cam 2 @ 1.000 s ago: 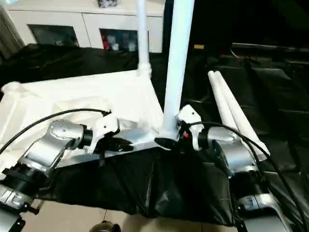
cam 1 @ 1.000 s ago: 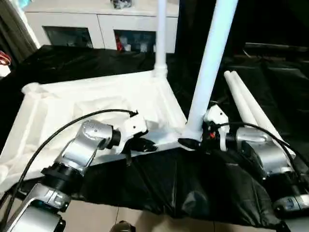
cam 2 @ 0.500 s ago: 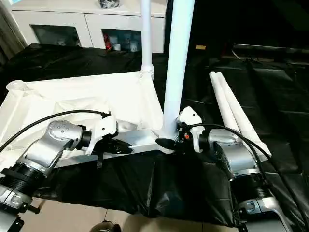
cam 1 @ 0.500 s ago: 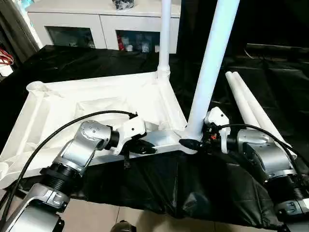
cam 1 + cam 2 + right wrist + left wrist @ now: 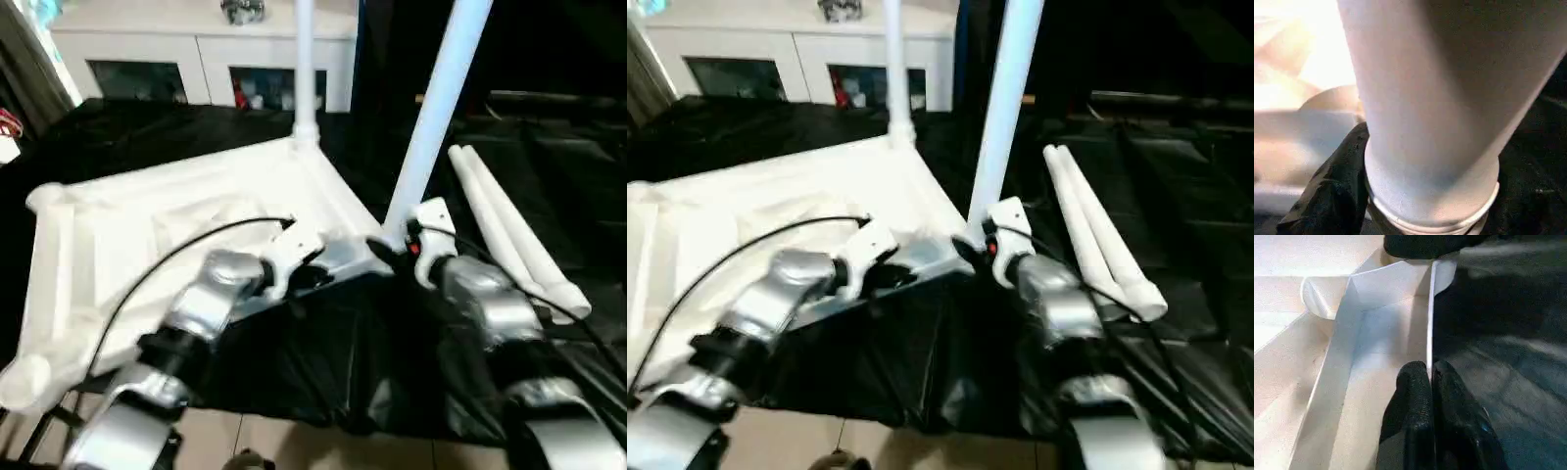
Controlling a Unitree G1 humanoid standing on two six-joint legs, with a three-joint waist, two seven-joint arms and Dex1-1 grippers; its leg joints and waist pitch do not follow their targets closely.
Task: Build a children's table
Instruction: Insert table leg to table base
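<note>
The white tabletop point(image 5: 196, 196) lies upside down on black cloth. One white leg point(image 5: 304, 69) stands in its far corner socket, and a second leg point(image 5: 436, 117) stands tilted in the near right corner socket. My left gripper point(image 5: 318, 277) is shut on the thin rim of the tabletop's near edge; the left wrist view has both fingertips point(image 5: 1413, 387) pinching that rim. My right gripper point(image 5: 389, 245) grips the base of the near leg, with one black finger point(image 5: 1334, 196) pressed against the tube just above the socket.
Two loose white legs point(image 5: 509, 235) lie side by side on the black cloth point(image 5: 323, 362) to the right of the tabletop. A white glass-door cabinet point(image 5: 147, 39) stands behind. Bare floor shows at the near edge.
The tabletop has shifted and turned. My right fingers have closed in on the near leg's base. The left gripper keeps its pinch on the rim.
</note>
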